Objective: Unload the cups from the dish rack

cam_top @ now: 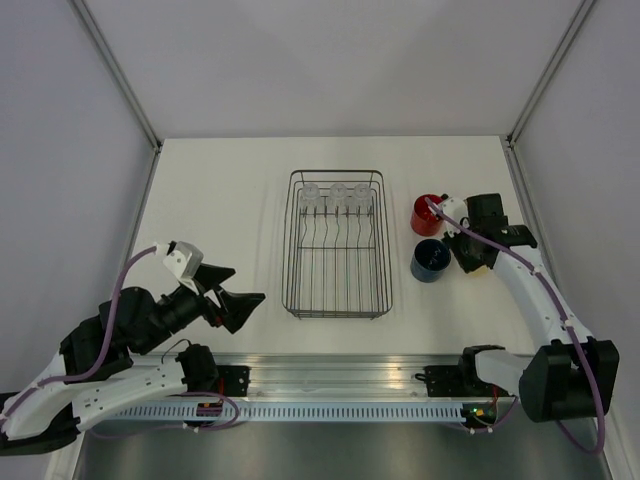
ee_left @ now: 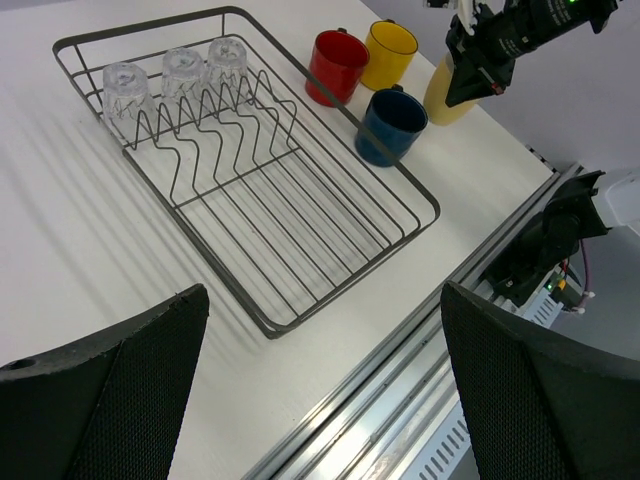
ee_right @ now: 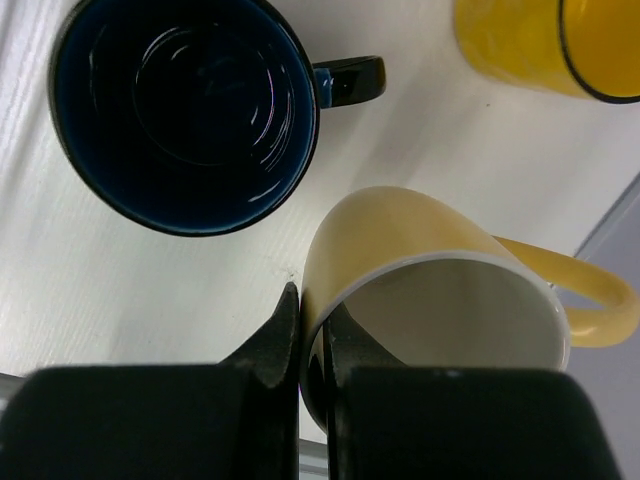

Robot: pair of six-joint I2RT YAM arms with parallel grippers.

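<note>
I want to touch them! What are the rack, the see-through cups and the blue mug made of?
The dish rack looks like thin dark grey metal wire. The three small cups look like clear glass, maybe plastic: you can see through them. The blue mug looks like glazed ceramic: it shines.

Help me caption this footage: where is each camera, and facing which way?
Top external: above and behind, looking down on the dish rack; both arms show.
Left wrist: facing across the rack toward the red mug; open left gripper frames the bottom.
Right wrist: close over the table; right gripper pinches the cream mug rim.
Shared: dark blue mug, all three.
</note>
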